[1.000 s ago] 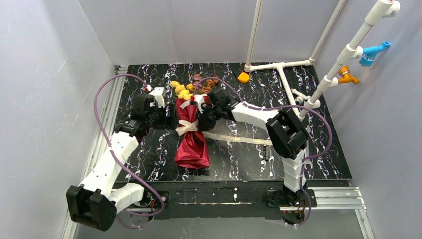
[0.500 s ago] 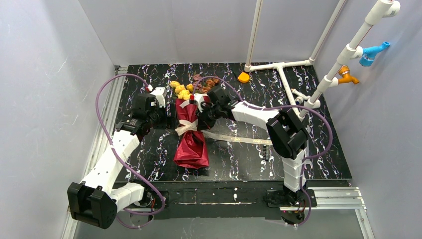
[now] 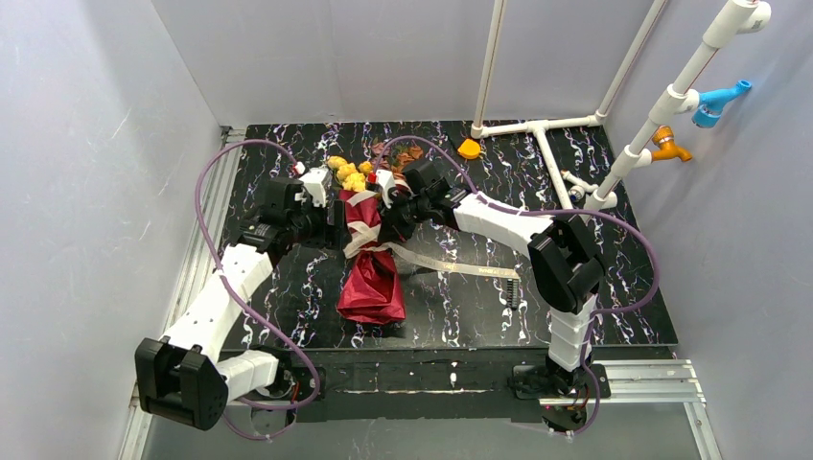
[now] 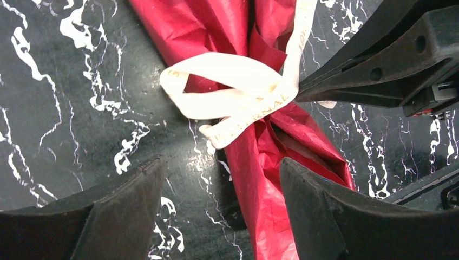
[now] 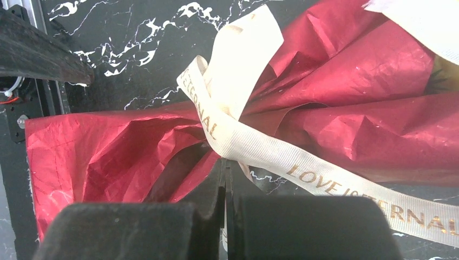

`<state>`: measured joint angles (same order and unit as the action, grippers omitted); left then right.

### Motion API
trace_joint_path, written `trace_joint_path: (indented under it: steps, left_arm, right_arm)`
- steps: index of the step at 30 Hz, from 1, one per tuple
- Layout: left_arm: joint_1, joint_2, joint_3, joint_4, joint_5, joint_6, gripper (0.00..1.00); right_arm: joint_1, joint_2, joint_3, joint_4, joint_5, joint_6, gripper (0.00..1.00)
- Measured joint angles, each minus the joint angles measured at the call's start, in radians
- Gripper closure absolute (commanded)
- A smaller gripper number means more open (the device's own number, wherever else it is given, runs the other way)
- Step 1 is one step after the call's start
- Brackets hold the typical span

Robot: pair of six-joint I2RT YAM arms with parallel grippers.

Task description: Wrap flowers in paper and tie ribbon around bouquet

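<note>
The bouquet [image 3: 369, 278] lies on the black marbled table, its red paper [image 4: 260, 179] drawn in at the waist and flared wide at the end toward the arms. The flowers [image 3: 350, 174], yellow and pink-brown, stick out of the far end. A cream ribbon [image 4: 254, 97] is looped and crossed around the paper's waist, and its tail [image 3: 460, 268] trails right. My right gripper [image 5: 224, 168] is shut, its tips pinching the ribbon [image 5: 260, 146] at the crossing. My left gripper [image 4: 221, 165] stands open just left of the waist. One finger is over the table and the other over the paper.
An orange cap [image 3: 468, 149] sits at the back beside a white pipe frame [image 3: 546, 144]. Blue [image 3: 714, 101] and orange [image 3: 671, 146] fittings hang on the pipes at the right. Purple cables arc over both arms. Grey walls enclose the table [image 3: 288, 297].
My right gripper has closed onto the ribbon at the crossing and shifted slightly toward the far side with its arm. My left gripper stays open and has barely moved.
</note>
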<state>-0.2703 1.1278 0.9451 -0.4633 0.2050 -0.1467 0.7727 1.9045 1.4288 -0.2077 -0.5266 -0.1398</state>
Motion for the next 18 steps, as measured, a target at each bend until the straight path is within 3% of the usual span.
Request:
trace_joint_path:
  steps: [5, 10, 18]
  left_arm:
    - [0.0, 0.023, -0.006, 0.057, 0.029, 0.062, 0.28]
    - [-0.002, -0.029, -0.075, 0.166, 0.064, 0.24, 0.29]
    - [-0.067, -0.208, -0.251, 0.276, 0.32, 0.835, 0.31]
  right_arm:
    - [0.0, 0.0, 0.0, 0.0, 0.0, 0.008, 0.99]
    - [0.0, 0.0, 0.0, -0.001, 0.0, 0.015, 0.99]
    - [0.0, 0.0, 0.001, -0.005, 0.0, 0.037, 0.99]
